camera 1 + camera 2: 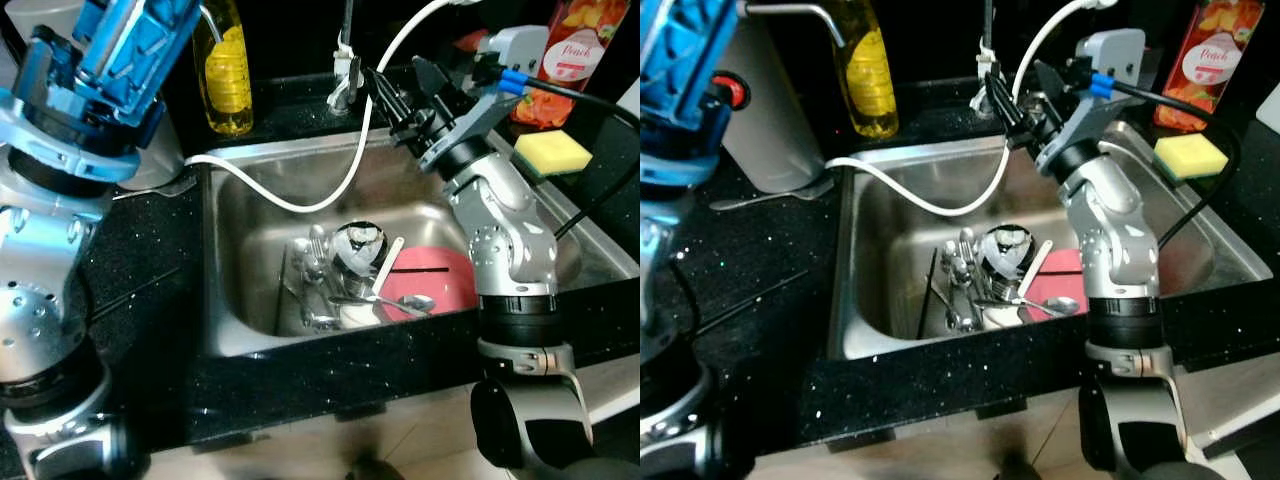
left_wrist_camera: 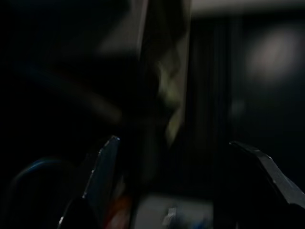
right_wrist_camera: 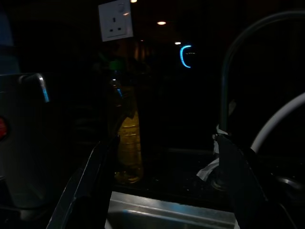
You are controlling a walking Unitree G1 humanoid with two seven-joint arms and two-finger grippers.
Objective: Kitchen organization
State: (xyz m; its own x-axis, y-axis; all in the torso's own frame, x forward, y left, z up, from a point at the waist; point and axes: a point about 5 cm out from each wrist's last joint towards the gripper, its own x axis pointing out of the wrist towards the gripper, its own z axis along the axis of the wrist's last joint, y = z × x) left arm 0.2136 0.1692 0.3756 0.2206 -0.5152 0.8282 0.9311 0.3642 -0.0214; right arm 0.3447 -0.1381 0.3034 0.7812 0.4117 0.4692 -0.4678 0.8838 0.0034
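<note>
Two tools, both spread wide and empty: right tool (image 1: pixel 405 95) upper centre above the sink (image 1: pixel 225 250); left tool (image 2: pixel 190 181) in dark.

Surface (image 1: pixel 150 290): black with fine white speckle. Sink (image 1: pixel 230 250): brushed steel grey. Plate (image 1: pixel 445 285) in sink: pink-red. Ladle (image 1: pixel 358 247): mirror chrome, with silver cutlery (image 1: pixel 315 280) beside it. Hose (image 1: pixel 300 200): white. Oil bottle (image 1: pixel 225 75): clear, yellow contents. Sponge (image 1: pixel 552 150): yellow top, dark green base. Juice carton (image 1: pixel 575 50): red-orange with peach print. Right end effector (image 1: pixel 405 95): black fingers, grey mount, blue connector. Left arm (image 1: pixel 95 70): blue and silver housing. Kettle (image 1: pixel 765 130): grey body, red button.
</note>
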